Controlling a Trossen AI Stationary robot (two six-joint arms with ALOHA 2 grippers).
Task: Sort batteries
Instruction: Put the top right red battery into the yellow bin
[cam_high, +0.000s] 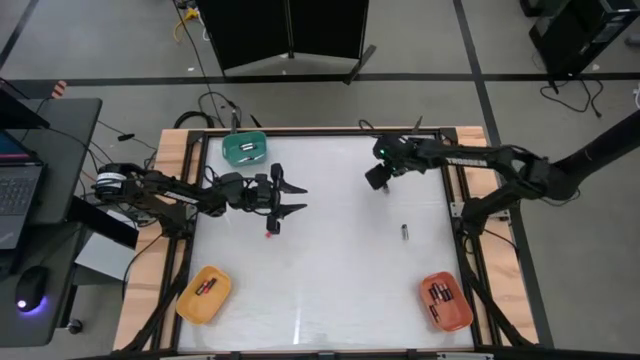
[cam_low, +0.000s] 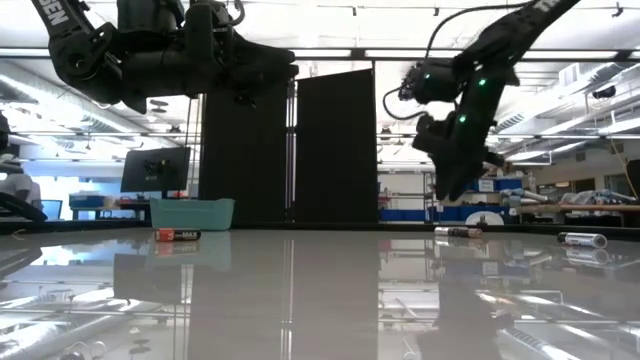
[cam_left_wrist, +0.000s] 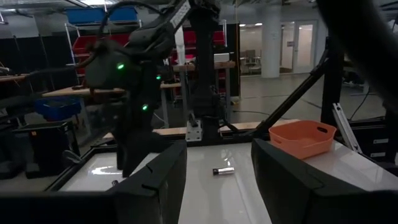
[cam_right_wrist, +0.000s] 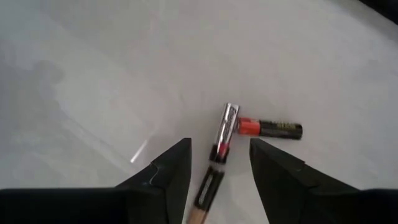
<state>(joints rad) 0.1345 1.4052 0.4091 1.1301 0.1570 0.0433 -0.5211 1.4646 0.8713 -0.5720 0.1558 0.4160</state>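
Two arms are over the white table (cam_high: 330, 280). Landmark for positions: the green tray (cam_high: 245, 149) at the far edge.

Right end effector (cam_right_wrist: 219, 163): fingers apart, nothing clamped between them. It hangs above the table, to the right of the green tray. In its wrist view three batteries lie on the table, touching at an angle: a silver-and-red one (cam_right_wrist: 227, 127) reaching between the finger tips, a red-and-black one (cam_right_wrist: 270, 129) just beside it, and a black-and-tan one by the left finger.

Left end effector (cam_high: 292, 198): fingers partly open, empty, held above the table just in front of the green tray. A red battery (cam_high: 269, 233) lies on the table close under it.

One more battery (cam_high: 405, 232) lies alone, well to the right of the green tray and nearer the front.

The yellow tray (cam_high: 204, 294) and orange tray (cam_high: 446, 301) sit at the front corners, opposite the green tray, each holding batteries.
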